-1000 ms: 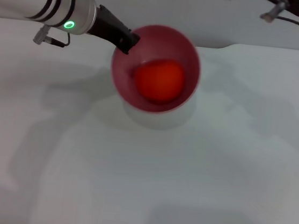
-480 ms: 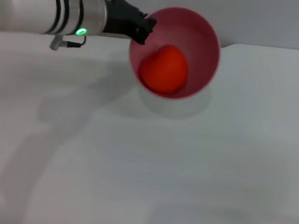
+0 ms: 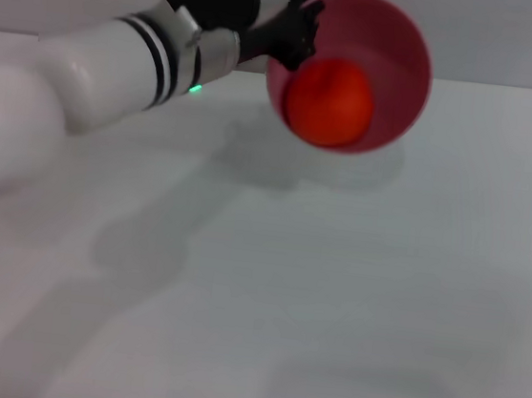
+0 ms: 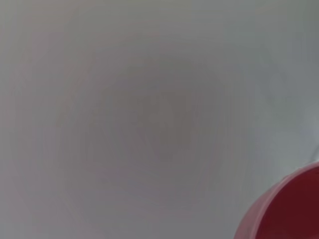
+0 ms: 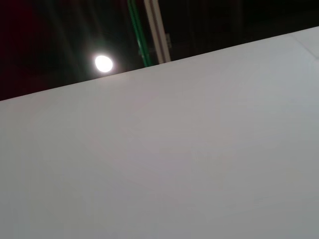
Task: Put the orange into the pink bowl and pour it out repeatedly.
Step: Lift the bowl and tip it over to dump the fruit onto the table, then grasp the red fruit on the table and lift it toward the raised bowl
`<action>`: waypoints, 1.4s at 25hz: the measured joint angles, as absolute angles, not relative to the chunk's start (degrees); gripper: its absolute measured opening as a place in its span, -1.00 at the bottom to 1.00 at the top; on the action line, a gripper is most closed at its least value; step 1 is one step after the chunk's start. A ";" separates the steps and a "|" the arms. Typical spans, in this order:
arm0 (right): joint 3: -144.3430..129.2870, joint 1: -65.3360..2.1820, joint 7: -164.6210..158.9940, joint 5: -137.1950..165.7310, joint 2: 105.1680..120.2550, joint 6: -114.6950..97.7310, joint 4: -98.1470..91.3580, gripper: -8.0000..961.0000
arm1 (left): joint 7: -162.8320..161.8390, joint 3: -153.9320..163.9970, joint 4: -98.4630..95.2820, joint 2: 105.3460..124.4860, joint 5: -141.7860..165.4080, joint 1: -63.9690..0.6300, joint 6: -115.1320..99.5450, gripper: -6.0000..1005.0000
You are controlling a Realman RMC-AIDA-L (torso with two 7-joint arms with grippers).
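The pink bowl (image 3: 398, 51) hangs in the air above the white table, tilted so its mouth faces the head camera. Inside it, low in the bowl, sits the orange (image 3: 328, 101). My left gripper (image 3: 299, 32) is shut on the bowl's left rim, with the arm stretching back to the left edge of the head view. A piece of the bowl's outer wall (image 4: 286, 209) also shows in the left wrist view, above bare table. My right gripper shows in no view.
The white table (image 3: 332, 293) spreads under the bowl, and the bowl's shadow (image 3: 336, 173) falls on it just below. The table's far edge runs behind the bowl. The right wrist view shows only a white surface (image 5: 174, 164) and a dark background with a lamp.
My left arm has lifted the bowl and carried it up and to the right. The bowl has tilted further toward the camera, and the orange has stayed inside. The right arm has left the head view.
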State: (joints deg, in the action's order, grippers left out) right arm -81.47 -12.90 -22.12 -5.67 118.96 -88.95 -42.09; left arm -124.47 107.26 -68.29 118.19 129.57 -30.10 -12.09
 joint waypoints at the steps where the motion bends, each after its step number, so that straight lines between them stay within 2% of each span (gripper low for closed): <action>1: -81.32 -12.89 -22.66 -5.76 118.93 -88.92 -42.09 0.07 | -123.40 109.29 -68.15 118.25 129.56 -29.34 -8.23 -0.90; 14: -80.50 -13.29 -26.64 -4.82 118.60 -88.68 -42.33 0.07 | -108.75 129.79 -58.35 118.97 129.44 -27.54 29.90 -0.90; 30: -80.97 -13.57 -27.09 -4.59 118.53 -88.58 -41.65 0.07 | -113.75 128.76 -59.50 118.74 126.59 -26.97 30.68 -0.90; 35: -80.69 -13.53 -27.94 -4.78 118.62 -88.58 -40.71 0.07 | -115.31 122.77 -63.23 118.45 119.88 -26.92 21.32 -0.90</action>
State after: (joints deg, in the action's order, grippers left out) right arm -80.69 -13.53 -27.94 -4.78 118.62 -88.58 -40.71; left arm -115.31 122.77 -63.23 118.45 119.88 -26.92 21.32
